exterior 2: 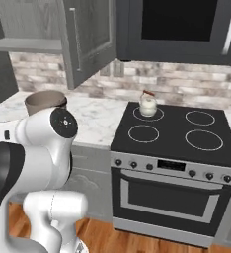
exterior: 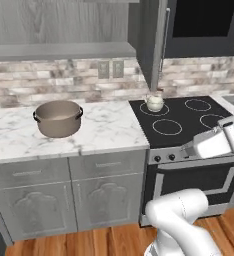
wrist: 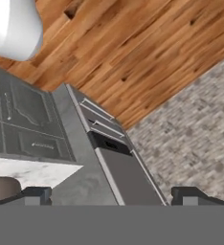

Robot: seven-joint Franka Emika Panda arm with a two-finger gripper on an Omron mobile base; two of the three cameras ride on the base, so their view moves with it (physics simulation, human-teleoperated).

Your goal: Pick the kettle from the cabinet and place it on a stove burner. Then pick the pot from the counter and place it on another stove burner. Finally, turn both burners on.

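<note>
Kettle (exterior: pixel 154 102) sat on a burner; end effector (wrist: pixel 111 195) was wide, empty; pot (exterior: pixel 58 118) on desk (exterior: pixel 104 131), far left of it, was next.

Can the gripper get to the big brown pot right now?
Probably yes. The pot stands alone on the counter with nothing over it, and the gripper is open and holding nothing, though it must swing across from the stove side.
</note>
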